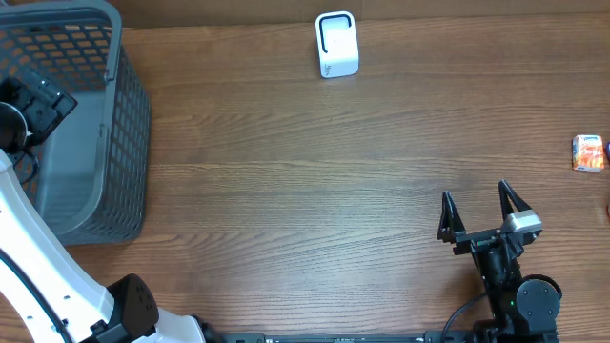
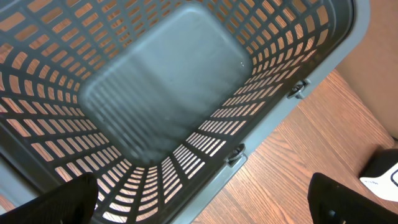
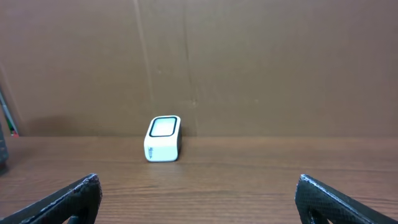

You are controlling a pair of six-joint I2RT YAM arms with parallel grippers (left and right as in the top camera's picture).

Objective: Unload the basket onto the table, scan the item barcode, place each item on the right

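Note:
The item [image 1: 588,152], a small orange and white packet, lies at the table's far right edge. A white barcode scanner [image 1: 335,44] stands at the back centre; it faces my right wrist camera [image 3: 163,138] and shows at the edge of the left wrist view [image 2: 382,174]. My right gripper [image 1: 475,195] moves open above the table near the front right, left of the item and well short of it, with nothing between its fingers [image 3: 199,202]. My left gripper [image 1: 46,95] hovers open over the grey basket [image 1: 124,114], empty [image 2: 202,205].
The grey mesh basket [image 2: 292,93] fills the table's left side, and its inside looks empty. A brown cardboard wall [image 3: 249,62] stands behind the scanner. Bare wood tabletop [image 1: 315,181] lies between the basket, the scanner and the right arm.

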